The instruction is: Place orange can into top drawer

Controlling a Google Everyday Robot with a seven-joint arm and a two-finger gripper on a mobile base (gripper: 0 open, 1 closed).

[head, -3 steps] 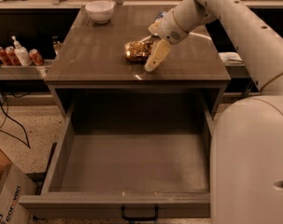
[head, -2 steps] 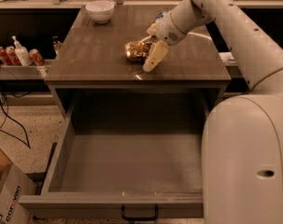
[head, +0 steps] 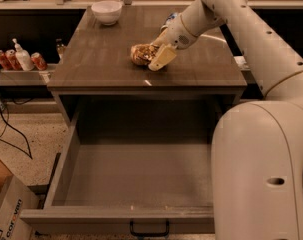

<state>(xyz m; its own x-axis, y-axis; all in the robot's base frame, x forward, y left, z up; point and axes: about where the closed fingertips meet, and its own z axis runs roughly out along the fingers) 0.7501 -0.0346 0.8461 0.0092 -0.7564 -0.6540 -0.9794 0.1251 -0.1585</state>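
Note:
The orange can (head: 140, 54) lies on its side on the brown cabinet top (head: 106, 59), shiny gold-brown and crinkly. My gripper (head: 155, 54) is at the can's right side, with a cream finger (head: 161, 59) in front of the can and the other behind it, around the can. The can rests on the top. The top drawer (head: 136, 169) is pulled wide open below, grey and bare inside, with a small black handle (head: 148, 231) on its front panel.
A white bowl (head: 106, 11) stands at the back left of the cabinet top. A silver-and-blue can (head: 171, 18) shows behind my wrist. Red cans (head: 6, 59) and a pump bottle (head: 22, 58) sit on a low shelf at left. A cardboard box (head: 6, 214) is at bottom left.
My arm and body have shifted slightly left in view. The gripper stays at the can, which has shifted slightly left.

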